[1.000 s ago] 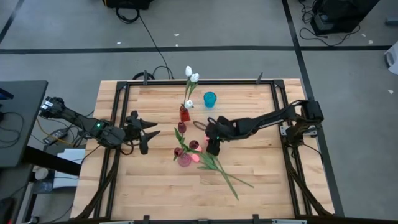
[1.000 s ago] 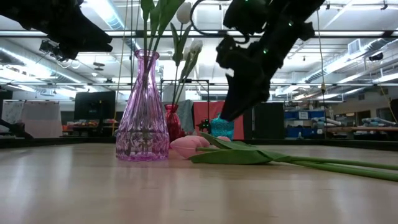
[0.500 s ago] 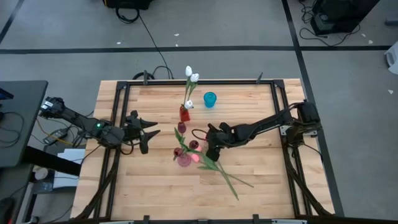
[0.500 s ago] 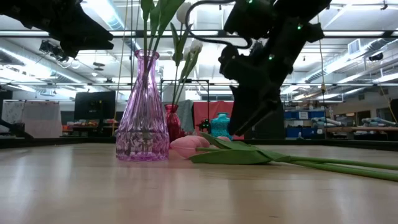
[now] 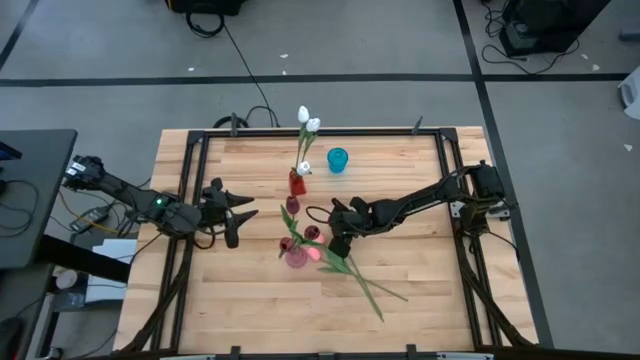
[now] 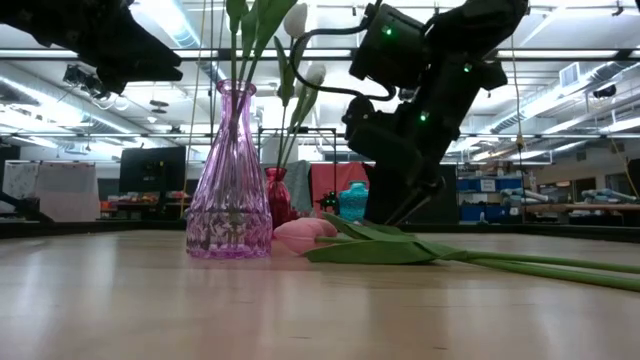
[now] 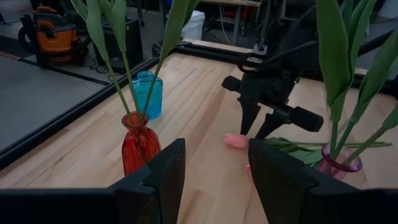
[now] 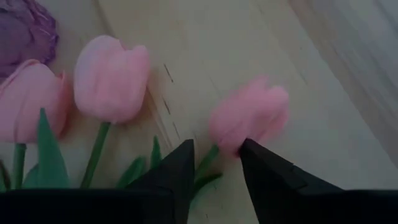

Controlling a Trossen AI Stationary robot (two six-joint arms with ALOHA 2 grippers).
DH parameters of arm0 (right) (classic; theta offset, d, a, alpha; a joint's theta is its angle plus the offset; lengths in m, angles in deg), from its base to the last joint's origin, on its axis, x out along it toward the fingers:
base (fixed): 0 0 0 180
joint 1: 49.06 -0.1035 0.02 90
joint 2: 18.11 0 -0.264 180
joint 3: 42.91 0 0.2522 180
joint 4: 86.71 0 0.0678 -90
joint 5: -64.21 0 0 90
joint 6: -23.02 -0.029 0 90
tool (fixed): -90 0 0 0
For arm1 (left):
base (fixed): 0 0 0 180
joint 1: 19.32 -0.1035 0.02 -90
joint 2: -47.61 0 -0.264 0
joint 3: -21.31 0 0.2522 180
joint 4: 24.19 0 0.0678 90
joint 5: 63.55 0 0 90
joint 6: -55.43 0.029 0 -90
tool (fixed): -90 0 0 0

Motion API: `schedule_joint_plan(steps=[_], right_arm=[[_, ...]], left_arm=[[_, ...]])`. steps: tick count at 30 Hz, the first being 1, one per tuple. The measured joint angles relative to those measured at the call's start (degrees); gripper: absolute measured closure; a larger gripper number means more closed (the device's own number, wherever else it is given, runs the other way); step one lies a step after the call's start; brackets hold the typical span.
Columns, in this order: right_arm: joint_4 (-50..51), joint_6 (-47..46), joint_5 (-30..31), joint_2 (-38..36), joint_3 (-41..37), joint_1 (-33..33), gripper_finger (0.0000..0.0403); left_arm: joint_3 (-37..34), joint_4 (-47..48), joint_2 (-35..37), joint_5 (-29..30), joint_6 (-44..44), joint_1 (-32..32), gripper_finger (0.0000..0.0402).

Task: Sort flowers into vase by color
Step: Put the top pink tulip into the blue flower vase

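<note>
1. The right gripper (image 5: 338,246) is low over the middle of the table (image 5: 420,290), tipped down at the pink tulips (image 5: 335,262).
2. Its two fingers (image 8: 177,180) are spread a little, one on each side of a green stem just under a pink head (image 8: 249,118). They do not seem to be squeezing the stem, but the close view is too blurry to be sure.
3. Two more pink heads (image 8: 109,74) lie just beside it, close to the purple vase (image 5: 297,257).
4. The pink tulips lie flat on the wood, with their long stems pointing toward the near right corner of the table.
5. The purple vase stands near the middle of the table and holds dark red tulips (image 5: 290,207).
6. The red vase (image 5: 297,182) stands closer to the far edge and holds white tulips (image 5: 308,122).
7. The blue vase (image 5: 338,160) stands just to the right of the red vase, near the far edge.
8. The left gripper (image 5: 240,212) waits above the left side of the table, well apart from the vases, with its fingers partly open and nothing in them.
</note>
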Motion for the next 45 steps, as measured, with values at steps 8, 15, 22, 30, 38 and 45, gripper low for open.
schedule_joint_plan(steps=[8, 15, 22, 30, 38, 45], right_arm=[[5.5, 0.1, -1.2, -0.4, 2.1, 0.0, 0.0279], [9.0, 2.4, 2.6, -1.5, 4.8, -1.2, 0.0268], [8.8, 0.6, -2.2, -0.9, 4.9, -1.4, 0.0251], [8.5, -1.3, -0.8, -0.4, 4.4, -1.6, 0.0251], [6.4, -1.3, -1.9, 4.2, 4.6, -1.6, 0.0251], [6.6, -1.5, 0.2, 3.7, 4.5, -1.6, 0.0275]], left_arm=[[0.0, 0.4, 0.0, -0.5, 0.0, 0.0, 0.0220], [0.0, 0.7, 0.0, -0.5, 0.0, 0.0, 0.0220], [0.0, 1.2, 0.0, -0.5, 0.0, 0.0, 0.0220], [0.0, 1.2, 0.0, -0.5, 0.0, 0.0, 0.0220], [0.0, 2.4, 0.0, -0.5, 0.0, 0.0, 0.0220], [0.0, 2.4, 0.1, -0.5, -0.1, 0.0, 0.0220]])
